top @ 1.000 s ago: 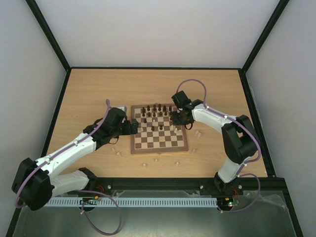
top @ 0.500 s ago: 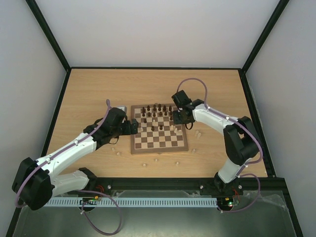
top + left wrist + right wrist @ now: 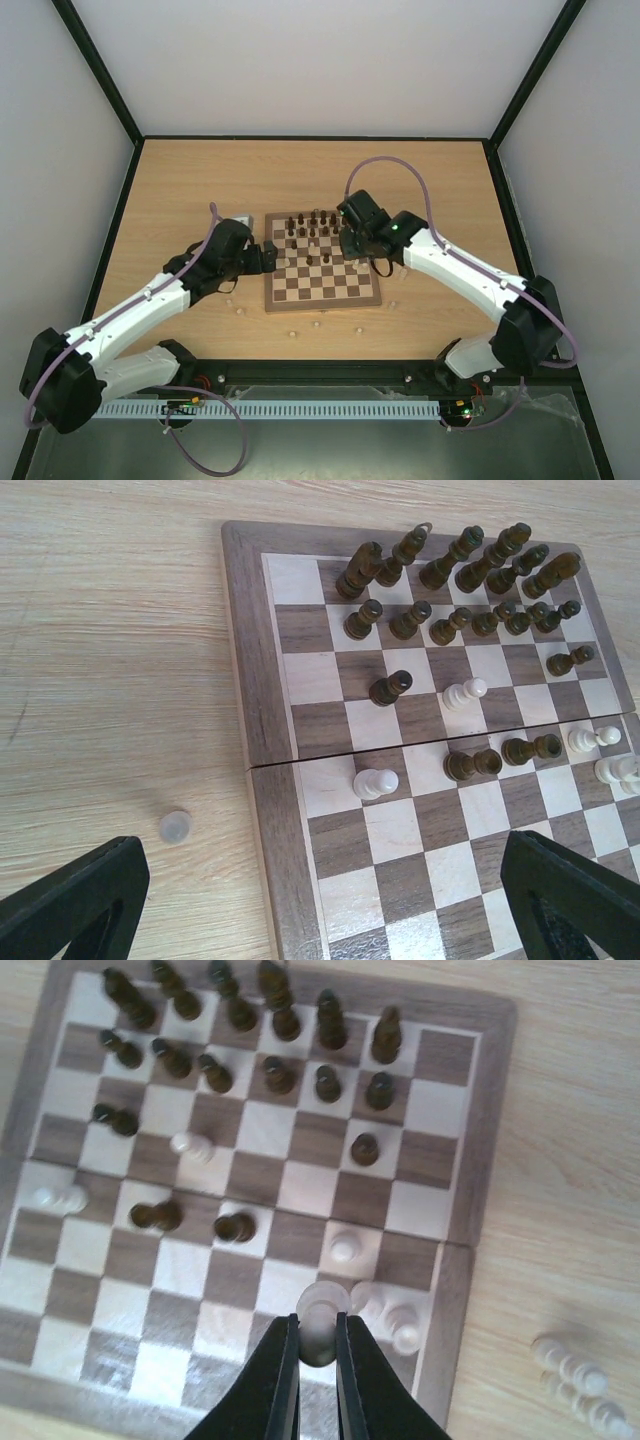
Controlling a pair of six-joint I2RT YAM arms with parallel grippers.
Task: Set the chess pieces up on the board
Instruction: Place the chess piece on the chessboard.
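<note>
The board [image 3: 322, 303] lies mid-table, its far two rows partly filled with dark chess pieces [image 3: 315, 222]. In the right wrist view my right gripper [image 3: 318, 1348] is shut on a cream piece [image 3: 322, 1312] and holds it above the board's near right squares [image 3: 250, 1320]. Two more cream pieces [image 3: 392, 1312] stand just right of it, and others, dark and cream, are scattered mid-board. From above, the right gripper [image 3: 352, 243] hangs over the board's right half. My left gripper [image 3: 268, 257] is open at the board's left edge; its fingers [image 3: 75, 900] straddle the border with nothing between them.
Loose cream pieces lie on the table right of the board [image 3: 400, 270] [image 3: 575, 1375] and along its near side [image 3: 316, 323]. A small pale round piece [image 3: 175, 826] sits on the wood left of the board. Black frame rails bound the table.
The right gripper has closed on the cream piece and shifted left over the board, the arm's elbow swinging out to the right. The left arm has barely moved.
</note>
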